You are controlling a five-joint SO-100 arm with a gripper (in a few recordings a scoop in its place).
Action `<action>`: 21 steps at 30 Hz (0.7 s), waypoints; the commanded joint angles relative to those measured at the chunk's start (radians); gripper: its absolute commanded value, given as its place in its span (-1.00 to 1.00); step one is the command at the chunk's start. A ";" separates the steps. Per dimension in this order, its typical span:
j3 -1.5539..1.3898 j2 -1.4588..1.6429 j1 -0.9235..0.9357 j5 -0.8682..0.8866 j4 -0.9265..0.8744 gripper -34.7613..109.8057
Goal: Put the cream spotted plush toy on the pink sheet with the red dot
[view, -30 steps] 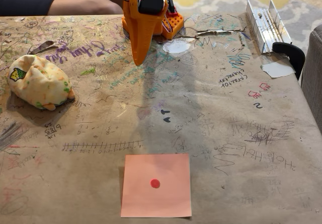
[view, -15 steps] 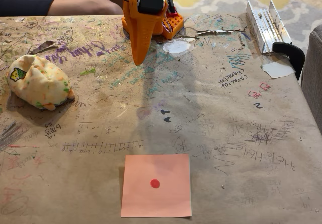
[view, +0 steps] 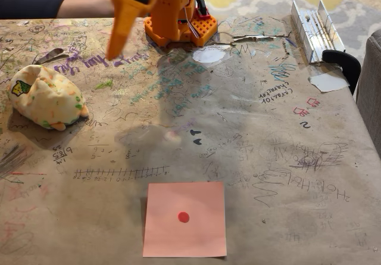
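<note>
fingers: orange gripper hangs in the air at upper left of the fixed view, tip pointing down and left; the fingers are about half open, nothing held, though motion blur keeps me from being sure
plush vs fingers: cream spotted plush toy sits lower left of the tip, near but clearly apart, no contact
plush place: left edge of the bench, lying on its side on the scribbled brown paper, shadow under its near side
plush look: rounded soft cream blob, orange and green specks, small orange bits at its lower right end, dark patch with yellow on its left end
target: pink sheet with the red dot flat at bottom centre, square, salmon pink, dot in its middle, nothing on it
plush vs target: well apart, plush up and left of the sheet
arm base: orange base at the far edge, top centre
other: metal rail at the far right corner; a person's forearm rests along the far edge, top left
</note>
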State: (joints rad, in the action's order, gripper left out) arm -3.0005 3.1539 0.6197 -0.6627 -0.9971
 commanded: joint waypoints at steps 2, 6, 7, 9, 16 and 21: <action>0.169 -0.331 0.144 -0.061 0.143 -0.04; 0.446 -0.764 0.164 -0.032 0.087 -0.01; 0.511 -0.851 0.163 -0.021 0.069 -0.01; 0.620 -0.996 0.160 -0.006 0.037 0.00; 0.930 -1.361 0.172 -0.009 -0.057 0.04; 1.074 -1.528 0.267 -0.003 -0.164 0.04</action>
State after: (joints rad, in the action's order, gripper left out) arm -2.0571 1.6582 0.8253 -0.6565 -1.0999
